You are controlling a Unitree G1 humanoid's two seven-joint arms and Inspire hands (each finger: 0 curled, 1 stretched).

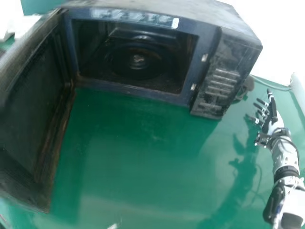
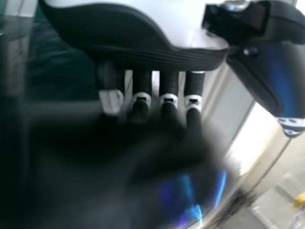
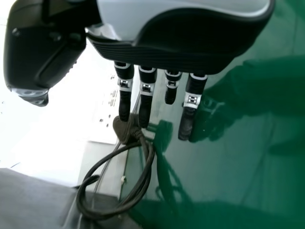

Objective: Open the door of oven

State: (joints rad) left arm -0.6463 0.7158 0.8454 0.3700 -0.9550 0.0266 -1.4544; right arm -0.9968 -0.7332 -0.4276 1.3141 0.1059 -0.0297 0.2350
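Over on the left, my left hand (image 2: 143, 45) had its fingers straight and slightly spread, tips lost in a dark blur. Then came the door (image 1: 33, 109), wide open from the oven's left side, its dark inner face framed by a scuffed, brownish rim! The oven (image 1: 205, 14) stood on the green surface (image 1: 128, 157), a round fitting (image 1: 138, 59) inside its grimy cavity. Next, a dusty control panel (image 1: 219, 90); far right, my right hand (image 1: 274, 121), fingers straight and spread, near a looped cable (image 3: 149, 164).
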